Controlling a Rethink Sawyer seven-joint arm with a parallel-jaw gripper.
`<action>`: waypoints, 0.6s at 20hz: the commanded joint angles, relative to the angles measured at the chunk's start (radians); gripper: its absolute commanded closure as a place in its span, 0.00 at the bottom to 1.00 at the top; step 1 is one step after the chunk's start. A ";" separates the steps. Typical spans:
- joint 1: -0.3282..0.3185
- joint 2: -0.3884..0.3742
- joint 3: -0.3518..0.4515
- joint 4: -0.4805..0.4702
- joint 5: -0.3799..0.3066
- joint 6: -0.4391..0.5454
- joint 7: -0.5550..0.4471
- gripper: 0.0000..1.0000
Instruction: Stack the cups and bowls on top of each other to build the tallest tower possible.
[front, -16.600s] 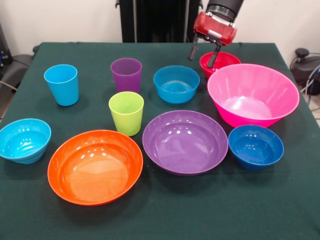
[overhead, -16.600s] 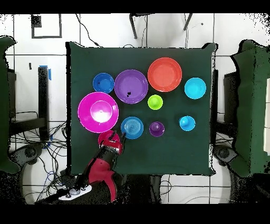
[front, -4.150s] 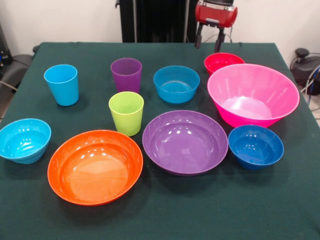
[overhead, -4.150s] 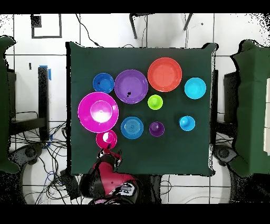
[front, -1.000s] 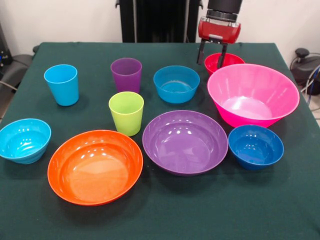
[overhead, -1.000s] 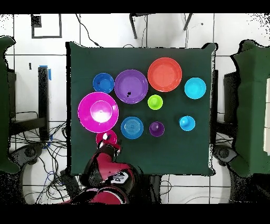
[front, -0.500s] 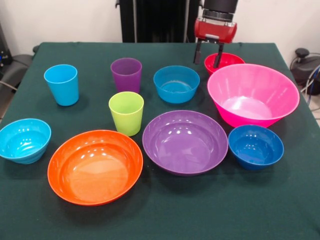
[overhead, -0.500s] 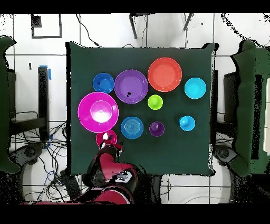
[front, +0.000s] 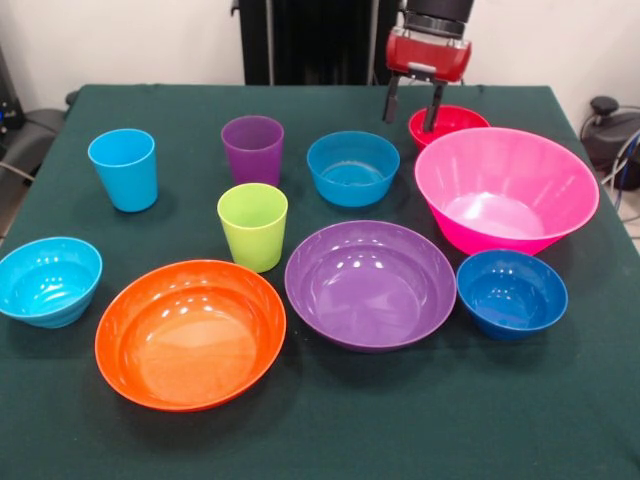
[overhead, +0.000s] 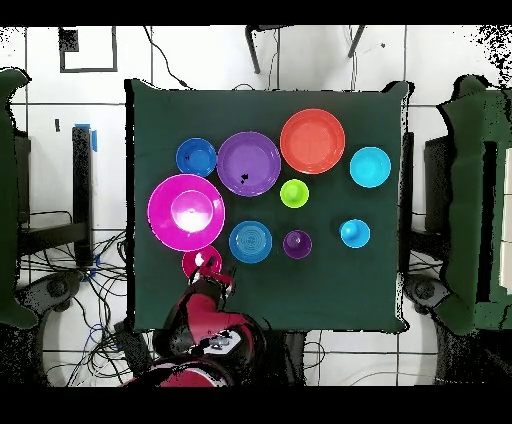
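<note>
The gripper (front: 410, 107), fingers spread and holding nothing, hangs at the red bowl's (front: 452, 120) left rim, upper right of the frame. Across the green table (front: 330, 420): seven bowls, three cups (none stacked).

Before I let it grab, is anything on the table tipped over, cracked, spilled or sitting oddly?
Nothing stands out. All three cups, light blue, purple and lime green, stand upright, and every bowl sits mouth up and apart, none stacked yet. The gripper hangs open at the red bowl, one finger over its rim.
</note>
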 joint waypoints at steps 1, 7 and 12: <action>0.091 0.069 -0.017 -0.096 0.124 -0.104 0.108 0.00; 0.129 0.081 -0.039 -0.080 0.164 -0.130 0.125 0.00; 0.072 0.127 0.016 -0.112 0.109 -0.156 0.152 0.00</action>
